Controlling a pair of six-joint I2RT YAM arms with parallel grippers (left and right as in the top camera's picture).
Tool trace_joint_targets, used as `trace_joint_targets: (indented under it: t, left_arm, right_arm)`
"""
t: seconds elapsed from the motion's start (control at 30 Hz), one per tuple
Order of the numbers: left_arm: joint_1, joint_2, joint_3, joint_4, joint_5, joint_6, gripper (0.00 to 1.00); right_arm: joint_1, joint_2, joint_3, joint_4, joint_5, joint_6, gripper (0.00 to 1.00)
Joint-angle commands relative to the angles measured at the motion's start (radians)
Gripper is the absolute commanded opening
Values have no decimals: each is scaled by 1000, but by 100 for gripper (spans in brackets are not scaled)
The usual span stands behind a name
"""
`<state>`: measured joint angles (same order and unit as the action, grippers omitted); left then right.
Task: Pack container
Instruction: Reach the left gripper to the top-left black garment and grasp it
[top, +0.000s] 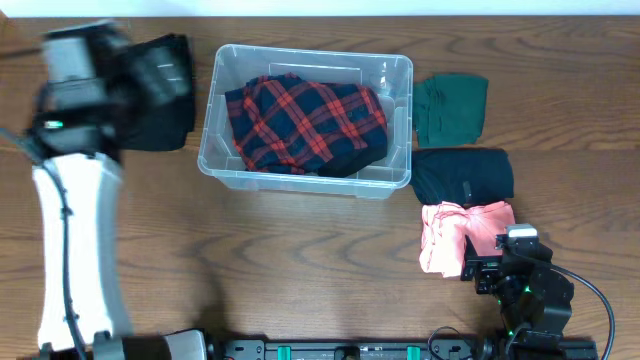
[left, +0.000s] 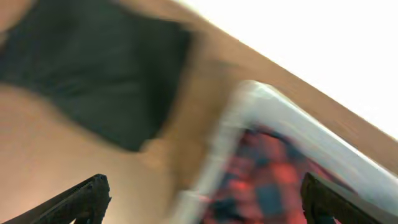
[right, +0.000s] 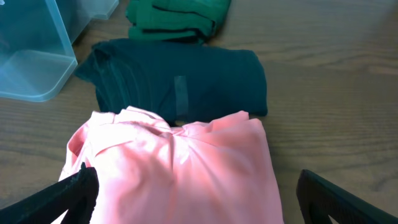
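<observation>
Centrally, toward the far side of the tabletop (top: 300, 270): clear container (top: 305, 183), with a folded red-and-navy plaid cloth (top: 305, 125) inside. Just left of it, a black cloth (top: 165, 120), partly under the blurred left claw (left: 205, 199), spread wide and holding nothing. Right of the container, in a column from far to near: green cloth (top: 450, 108), dark cloth (top: 462, 175), pink cloth (top: 450, 235), the last two touching. At the near end of the pink cloth, right claw (right: 199, 208), likewise spread wide and empty, contact with the fabric impossible to tell.
</observation>
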<state>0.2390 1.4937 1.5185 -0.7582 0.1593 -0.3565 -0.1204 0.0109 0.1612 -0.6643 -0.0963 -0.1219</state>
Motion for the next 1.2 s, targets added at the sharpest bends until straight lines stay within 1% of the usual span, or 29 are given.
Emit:
trace_joint_targets:
  t: [0.0, 0.1, 0.23, 0.37, 0.43, 0.67, 0.97, 1.17]
  left_arm:
    - [159, 87, -21, -10, 112, -53, 98]
    - [270, 168, -21, 2, 229, -53, 98]
    - [386, 318, -21, 64, 398, -53, 98]
    - [459, 454, -21, 177, 558, -74, 98]
    - [481, 510, -21, 230, 606, -93, 98]
    - [495, 666, -21, 358, 620, -112, 98]
    - [466, 741, -21, 510, 615, -114, 98]
    - [433, 792, -21, 610, 607, -168, 98]
  right_arm:
    - [-8, -5, -3, -1, 3, -14, 99]
    - [-8, -5, -3, -1, 3, -14, 99]
    - [-8, -5, -3, -1, 3, -14, 99]
    - [-8, -5, -3, -1, 3, -14, 99]
    - [-8, -5, -3, -1, 3, -14, 99]
    - [-8, -5, -3, -1, 3, -14, 99]
    - [-8, -5, -3, -1, 3, -14, 99]
    - [-8, -5, -3, -1, 3, -14, 99]
